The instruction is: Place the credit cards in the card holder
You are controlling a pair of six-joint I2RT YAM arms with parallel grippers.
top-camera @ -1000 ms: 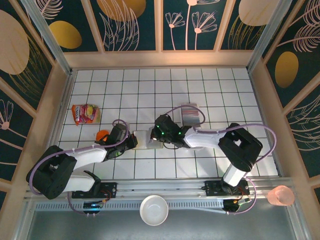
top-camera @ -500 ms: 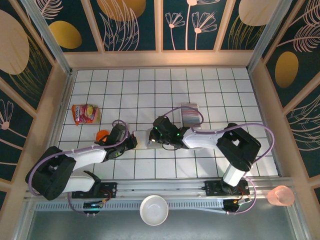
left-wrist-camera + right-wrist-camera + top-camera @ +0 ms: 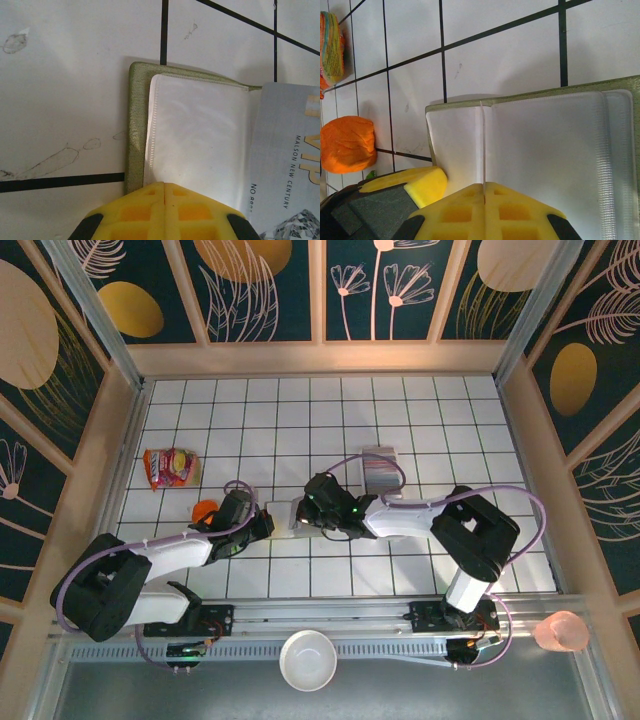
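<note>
The card holder (image 3: 283,520) lies open on the white tiled worktop (image 3: 400,410), near the middle and a bit to the left. Its green outside faces down and its pale inside faces up.

The left gripper (image 3: 264,523) is at the left end of the card holder. In the left wrist view its yellow jaws are pressed tight together, with no gap, and the left gripper (image 3: 164,185) has its tips over one edge of the card holder (image 3: 134,130). I cannot tell if the tips press down on it or just touch it. A silver card (image 3: 287,165) with letters on it shows on the right of that view, right next to the holder's clear pocket.

The right gripper (image 3: 304,517) is over the middle of the card holder. Its jaws are squeezed together too. In the right wrist view the right gripper (image 3: 485,186) sits over the middle of the card holder (image 3: 545,150). A thin line runs up from between the tips, and I cannot tell if it is a card seen from the side or a seam.

The credit cards (image 3: 381,470) sit in a striped row farther back and to the right, apart from the holder.

A small orange lump (image 3: 206,510) lies left of the left gripper. A snack packet (image 3: 170,467) lies farther left and back.
</note>
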